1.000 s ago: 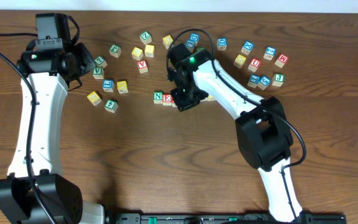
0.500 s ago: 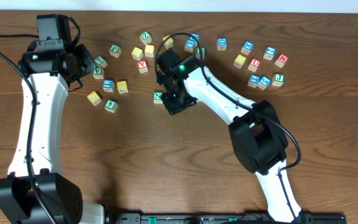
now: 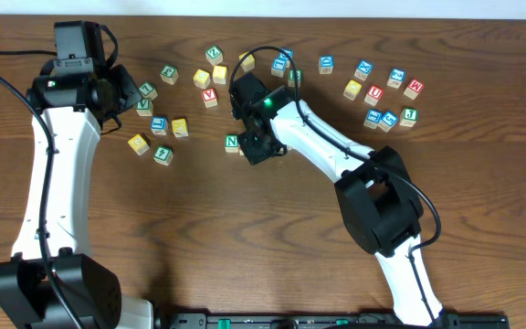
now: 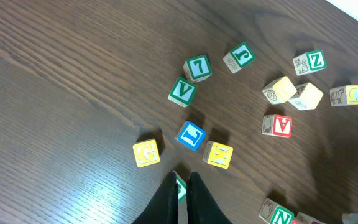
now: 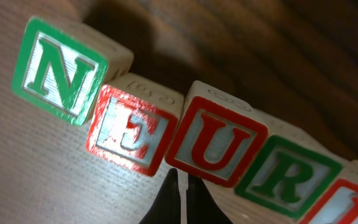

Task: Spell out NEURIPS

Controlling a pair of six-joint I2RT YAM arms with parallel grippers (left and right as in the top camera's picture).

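Green N cube (image 5: 58,71), red E cube (image 5: 129,134), red U cube (image 5: 219,146), green R cube (image 5: 288,183), brown table (image 5: 291,50)

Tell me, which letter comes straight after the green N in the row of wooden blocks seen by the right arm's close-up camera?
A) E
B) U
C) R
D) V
A: in the right wrist view the green N block stands at the left end of the row, the red-framed E block is right beside it, and the U block only comes after that.

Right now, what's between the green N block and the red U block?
The red E block sits between the N block and the U block; the right wrist view shows it.
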